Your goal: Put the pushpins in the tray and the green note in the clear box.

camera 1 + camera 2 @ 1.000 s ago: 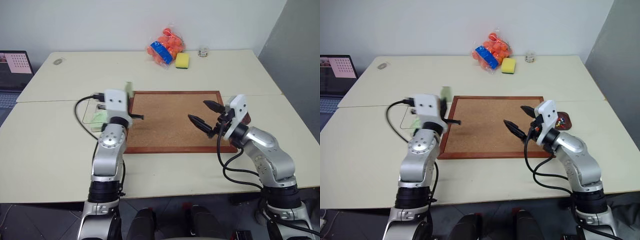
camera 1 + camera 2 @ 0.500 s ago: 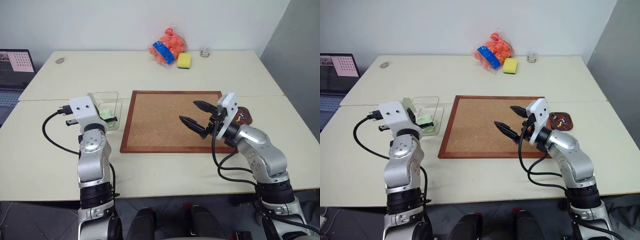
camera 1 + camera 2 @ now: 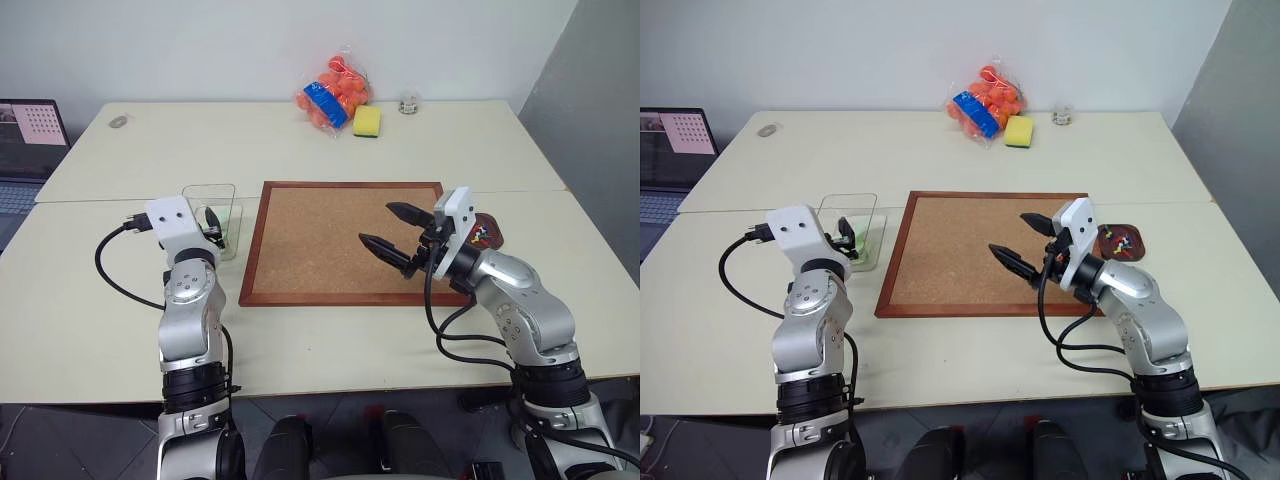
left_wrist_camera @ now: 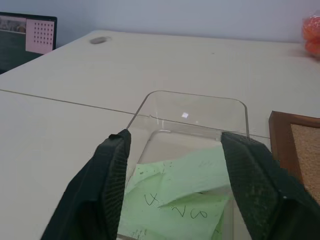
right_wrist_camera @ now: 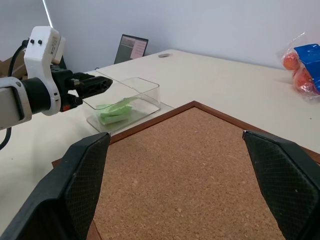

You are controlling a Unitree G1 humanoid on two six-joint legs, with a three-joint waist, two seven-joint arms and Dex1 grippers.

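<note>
The green note (image 4: 180, 195) lies inside the clear box (image 4: 195, 97), pale green with scribbles on it. My left gripper (image 3: 212, 225) hovers level at the box's near end. It is open, its fingers (image 4: 112, 170) spread wide on either side of the note and not touching it. My right gripper (image 3: 378, 225) stands open above the right part of the cork board, holding nothing. Behind it, the small brown tray (image 3: 1120, 241) sits off the board's right edge with several coloured pushpins (image 3: 1123, 240) in it.
A wood-framed cork board (image 3: 330, 250) fills the table's middle, just right of the clear box. At the far edge are a bag of orange balls (image 3: 330, 92), a yellow sponge (image 3: 367, 121) and a small jar (image 3: 406, 104). A laptop (image 3: 25, 125) stands at far left.
My left gripper carried the green note left from the cork board's edge to the clear box, then opened and let it go. The camera view barely shifted. The right arm moved slightly left.
</note>
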